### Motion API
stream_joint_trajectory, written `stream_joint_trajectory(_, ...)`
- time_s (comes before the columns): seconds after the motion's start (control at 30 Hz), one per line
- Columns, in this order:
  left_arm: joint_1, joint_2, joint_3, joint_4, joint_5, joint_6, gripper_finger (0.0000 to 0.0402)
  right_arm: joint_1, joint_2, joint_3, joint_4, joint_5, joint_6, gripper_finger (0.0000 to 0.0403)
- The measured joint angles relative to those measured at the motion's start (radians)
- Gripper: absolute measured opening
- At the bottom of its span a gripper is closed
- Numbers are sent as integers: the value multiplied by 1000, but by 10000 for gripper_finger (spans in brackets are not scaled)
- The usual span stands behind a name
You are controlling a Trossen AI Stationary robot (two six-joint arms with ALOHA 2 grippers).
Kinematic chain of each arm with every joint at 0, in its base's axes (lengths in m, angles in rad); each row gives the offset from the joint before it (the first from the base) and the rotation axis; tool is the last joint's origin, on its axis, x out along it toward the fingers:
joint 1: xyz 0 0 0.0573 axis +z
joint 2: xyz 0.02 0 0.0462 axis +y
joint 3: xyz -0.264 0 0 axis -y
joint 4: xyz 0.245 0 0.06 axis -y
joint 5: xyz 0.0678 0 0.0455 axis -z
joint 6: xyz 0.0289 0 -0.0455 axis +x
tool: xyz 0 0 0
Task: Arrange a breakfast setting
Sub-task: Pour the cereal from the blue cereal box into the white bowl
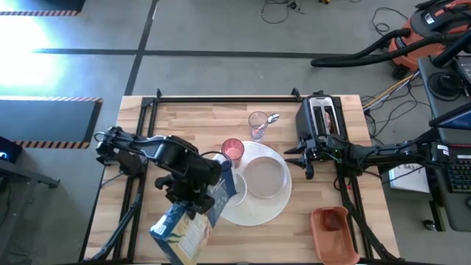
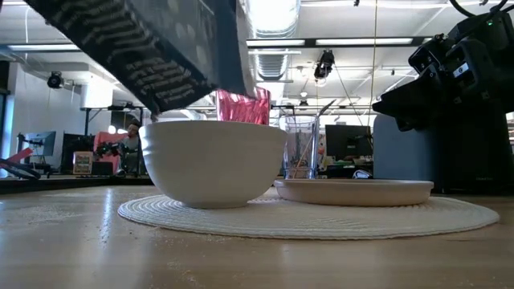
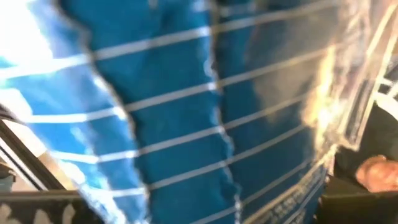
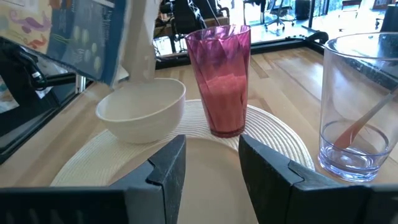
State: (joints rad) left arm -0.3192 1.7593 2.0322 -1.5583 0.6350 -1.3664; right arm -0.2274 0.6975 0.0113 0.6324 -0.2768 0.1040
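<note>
Tabletop placemat (image 1: 254, 210): bowl (image 1: 229, 190) under left end effector (image 1: 197, 197)'s box (image 1: 188, 224).

Bright, even indoor light. Ceiling tube lamps (image 2: 273, 42) glow overhead in the low view, and white glare washes the grey floor (image 1: 29, 44) in the high view. The left wrist view is blurred, filled by a shiny blue striped carton (image 3: 205, 124) with glare streaks.
</note>
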Motion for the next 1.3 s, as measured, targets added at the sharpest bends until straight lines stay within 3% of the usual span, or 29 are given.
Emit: stream_joint_trajectory(1.3, 131, 27, 0, 55, 190, -61, 177, 0, 2, 0, 0, 0, 0, 139)
